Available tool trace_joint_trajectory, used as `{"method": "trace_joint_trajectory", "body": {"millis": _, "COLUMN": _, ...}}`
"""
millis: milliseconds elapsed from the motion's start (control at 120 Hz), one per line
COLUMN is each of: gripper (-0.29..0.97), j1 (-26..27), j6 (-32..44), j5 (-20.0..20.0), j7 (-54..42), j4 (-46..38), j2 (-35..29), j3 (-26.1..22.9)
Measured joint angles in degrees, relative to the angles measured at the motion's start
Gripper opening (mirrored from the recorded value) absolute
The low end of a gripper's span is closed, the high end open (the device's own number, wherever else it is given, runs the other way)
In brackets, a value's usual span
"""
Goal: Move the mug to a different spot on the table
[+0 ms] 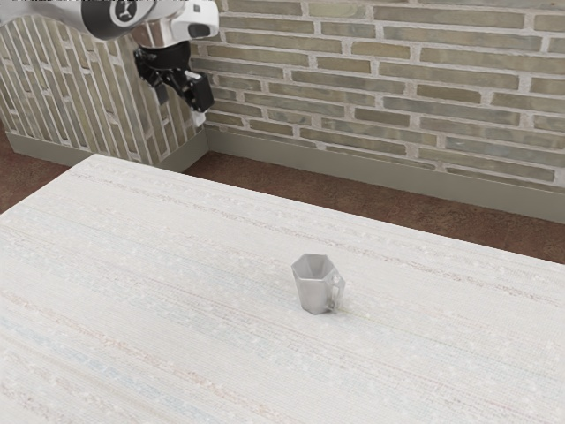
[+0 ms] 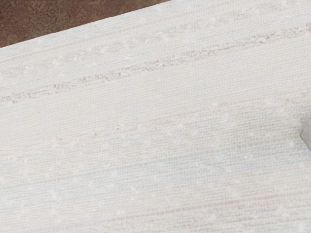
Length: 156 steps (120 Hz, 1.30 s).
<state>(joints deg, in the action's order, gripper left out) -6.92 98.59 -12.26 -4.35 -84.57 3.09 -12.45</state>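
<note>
A small grey mug (image 1: 316, 283) with faceted sides stands upright on the pale table (image 1: 159, 291), a little to the exterior view's right of the middle. Its handle faces the exterior view's right and front. My black gripper (image 1: 199, 113) hangs high over the table's far left corner, well up and away from the mug, with nothing in it. The wrist view looks down on bare tabletop (image 2: 146, 145), with a pale sliver (image 2: 307, 133) at one edge that may be the mug.
A brick wall (image 1: 397, 79) runs behind the table, with brown floor (image 1: 353, 194) between them. The wall turns a corner at the back left. The table's far edge (image 1: 265, 187) runs diagonally.
</note>
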Motion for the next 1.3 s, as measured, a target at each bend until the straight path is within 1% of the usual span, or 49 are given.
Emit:
{"method": "trace_joint_trajectory", "body": {"millis": 142, "gripper": 0.68, "j1": -1.1, "j6": 0.6, "j5": -0.1, "j7": -0.9, "j4": -0.1, "j2": 2.0, "j3": -2.3}}
{"method": "trace_joint_trajectory", "body": {"millis": 300, "gripper": 0.68, "j1": -0.4, "j6": 1.9, "j5": -0.3, "j7": -1.5, "j4": -0.1, "j2": 10.5, "j3": -4.9}}
{"method": "trace_joint_trajectory", "body": {"millis": 383, "gripper": 0.68, "j1": -0.5, "j6": 3.0, "j5": -0.3, "j7": -1.7, "j4": -0.1, "j2": 14.5, "j3": -7.0}}
{"method": "trace_joint_trajectory", "body": {"millis": 567, "gripper": 0.68, "j1": -0.3, "j6": 4.3, "j5": -0.4, "j7": -1.7, "j4": -0.1, "j2": 19.2, "j3": -13.1}}
{"method": "trace_joint_trajectory", "body": {"millis": 642, "gripper": 0.68, "j1": -0.3, "j6": 4.5, "j5": -2.6, "j7": -2.4, "j4": 1.3, "j2": 21.9, "j3": -16.6}}
{"method": "trace_joint_trajectory", "body": {"millis": 742, "gripper": 0.68, "j1": 0.1, "j6": 4.7, "j5": -6.0, "j7": -5.3, "j4": 3.0, "j2": 24.2, "j3": -19.8}}
{"method": "trace_joint_trajectory", "body": {"millis": 825, "gripper": 0.68, "j1": 2.4, "j6": 4.9, "j5": -8.0, "j7": -9.3, "j4": 5.9, "j2": 27.6, "j3": -21.5}}
{"method": "trace_joint_trajectory", "body": {"millis": 917, "gripper": 0.68, "j1": 3.6, "j6": 4.7, "j5": -9.9, "j7": -14.3, "j4": 6.7, "j2": 31.2, "j3": -23.3}}
{"method": "trace_joint_trajectory", "body": {"millis": 1008, "gripper": 0.68, "j1": 5.2, "j6": 3.4, "j5": -13.5, "j7": -18.9, "j4": 6.4, "j2": 33.7, "j3": -25.3}}
{"method": "trace_joint_trajectory", "body": {"millis": 1100, "gripper": 0.68, "j1": 5.7, "j6": 2.4, "j5": -17.4, "j7": -23.1, "j4": 6.6, "j2": 37.2, "j3": -25.8}}
{"method": "trace_joint_trajectory", "body": {"millis": 1200, "gripper": 0.68, "j1": 5.8, "j6": 2.1, "j5": -21.3, "j7": -27.3, "j4": 9.4, "j2": 40.2, "j3": -26.2}}
{"method": "trace_joint_trajectory", "body": {"millis": 1300, "gripper": 0.68, "j1": 5.9, "j6": 2.0, "j5": -24.8, "j7": -31.1, "j4": 11.7, "j2": 43.0, "j3": -28.4}}
